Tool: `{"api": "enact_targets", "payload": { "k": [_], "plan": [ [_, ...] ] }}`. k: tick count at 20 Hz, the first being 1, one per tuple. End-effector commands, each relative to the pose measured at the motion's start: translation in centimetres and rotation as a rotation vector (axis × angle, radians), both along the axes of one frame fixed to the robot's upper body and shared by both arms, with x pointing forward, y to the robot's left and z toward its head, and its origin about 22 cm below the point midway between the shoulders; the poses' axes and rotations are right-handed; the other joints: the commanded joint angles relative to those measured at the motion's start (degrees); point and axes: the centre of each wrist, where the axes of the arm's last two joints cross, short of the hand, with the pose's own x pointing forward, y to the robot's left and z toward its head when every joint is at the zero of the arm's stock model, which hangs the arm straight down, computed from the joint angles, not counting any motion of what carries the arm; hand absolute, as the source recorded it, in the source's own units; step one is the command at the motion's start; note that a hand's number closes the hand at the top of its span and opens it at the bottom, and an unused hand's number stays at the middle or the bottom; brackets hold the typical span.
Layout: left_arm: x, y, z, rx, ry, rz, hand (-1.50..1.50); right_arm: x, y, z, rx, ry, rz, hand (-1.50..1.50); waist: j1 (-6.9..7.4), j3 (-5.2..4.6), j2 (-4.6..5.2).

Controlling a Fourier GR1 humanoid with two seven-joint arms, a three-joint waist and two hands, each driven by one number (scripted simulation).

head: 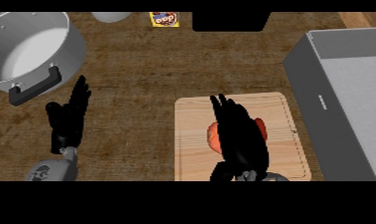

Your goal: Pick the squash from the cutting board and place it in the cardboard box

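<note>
Two hands in play: only my right one is on the job.
Grey open-topped box (345, 108): it sits at the right, just beside the board. No cardboard-coloured box shows, so I take this as the target (a mismatch with the task wording worth flagging).
Large grey metal pot (33, 51): far left, well apart from my route.
Pale wooden cutting board (195, 133): the orange-red squash (212, 138) lies on it, mostly hidden.
Right hand (238, 136): draped over the squash; whether the fingers have closed round it I cannot tell.
Left hand (70, 113): released, fingers straight, resting at left.
Risk: if I lift without a confirmed hold, the rounded squash could roll off; swinging low could clip the box wall.
</note>
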Motion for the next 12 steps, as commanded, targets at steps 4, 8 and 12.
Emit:
{"api": "enact_targets", "payload": {
  "k": [4,8,12],
  "plan": [
    [0.2,-0.8,0.4,-0.009,0.011,-0.002,0.00,1.9,0.7,-0.7,-0.075,0.037,-0.057,-1.50,0.07,0.00,0.01],
    [-1.8,0.1,-0.4,0.000,0.006,-0.006,0.00,0.4,0.8,-3.2,-0.119,0.054,-0.036,-1.50,0.12,0.01,-0.03],
    [-0.9,0.1,-0.7,0.002,-0.011,0.014,0.00,2.0,0.0,-3.6,-0.143,0.073,-0.053,-1.50,-0.02,0.00,0.00]
  ]
}}
